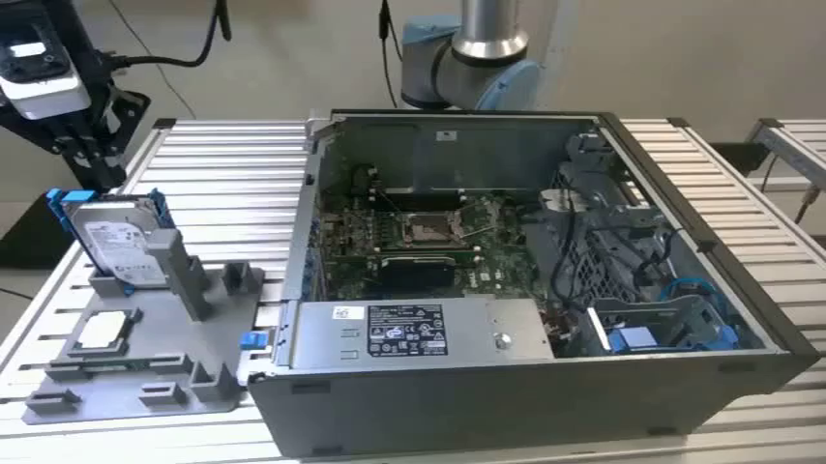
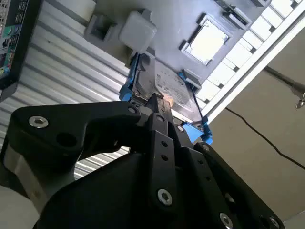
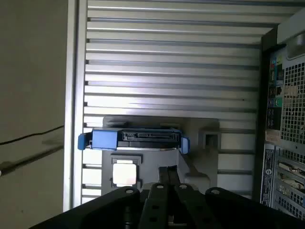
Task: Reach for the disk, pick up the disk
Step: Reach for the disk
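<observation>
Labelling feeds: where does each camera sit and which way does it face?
Exterior view: off the arm, looking down at the computer case and disk; arm, claw show.
First wrist view: on the arm, facing down past the claw onto the disk's edge.
Second wrist view: on the arm, along the claw toward the disk's label.
All share the disk.

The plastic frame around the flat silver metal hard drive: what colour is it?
The plastic frame is blue, clearest in the first wrist view.
</observation>
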You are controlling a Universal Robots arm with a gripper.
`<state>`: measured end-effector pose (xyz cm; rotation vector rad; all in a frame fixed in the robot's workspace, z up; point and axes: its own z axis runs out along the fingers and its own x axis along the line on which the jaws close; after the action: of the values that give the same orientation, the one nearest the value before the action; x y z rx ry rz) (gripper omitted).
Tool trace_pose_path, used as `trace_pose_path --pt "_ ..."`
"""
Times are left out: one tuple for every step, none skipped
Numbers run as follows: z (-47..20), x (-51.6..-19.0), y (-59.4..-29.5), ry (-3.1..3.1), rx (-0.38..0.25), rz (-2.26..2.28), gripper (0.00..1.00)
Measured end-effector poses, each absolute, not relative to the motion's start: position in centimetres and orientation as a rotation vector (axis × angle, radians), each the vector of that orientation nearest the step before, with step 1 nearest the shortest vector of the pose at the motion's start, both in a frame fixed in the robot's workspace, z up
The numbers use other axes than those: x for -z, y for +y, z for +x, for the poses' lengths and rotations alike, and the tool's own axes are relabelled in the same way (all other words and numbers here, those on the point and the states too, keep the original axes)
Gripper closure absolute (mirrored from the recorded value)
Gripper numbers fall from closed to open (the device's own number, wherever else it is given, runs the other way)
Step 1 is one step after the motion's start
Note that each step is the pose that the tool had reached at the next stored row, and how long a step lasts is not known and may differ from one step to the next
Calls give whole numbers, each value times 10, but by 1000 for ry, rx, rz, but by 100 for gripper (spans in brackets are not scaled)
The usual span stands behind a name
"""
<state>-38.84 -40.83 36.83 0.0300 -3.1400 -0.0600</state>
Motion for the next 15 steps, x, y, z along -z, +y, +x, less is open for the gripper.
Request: trace_pose_path --pt "-388 -368 -408 -3140 60 30 100" --pt "-388 -368 -408 -3140 60 30 100" --pt "-388 -368 -408 -3140 60 30 100" --pt "-388 -368 -408 -3140 60 30 100" --pt "-388 -368 -408 -3140 60 30 100" --pt "-388 -368 -408 -3140 60 30 100" --pt "-388 -368 -408 -3140 60 30 100" --pt "-388 -368 -408 -3140 60 30 100" --pt "-388 -368 -408 -3140 60 30 100" --pt "-388 -368 -408 -3140 60 30 100" --pt "-389 -368 -407 -3140 60 30 100" --pt "-390 -368 -405 -3140 60 30 100" --pt "-393 -368 -402 -3140 60 30 100" --pt "-396 -367 -399 -3140 60 30 100" --pt "-400 -367 -397 -3140 60 30 100"
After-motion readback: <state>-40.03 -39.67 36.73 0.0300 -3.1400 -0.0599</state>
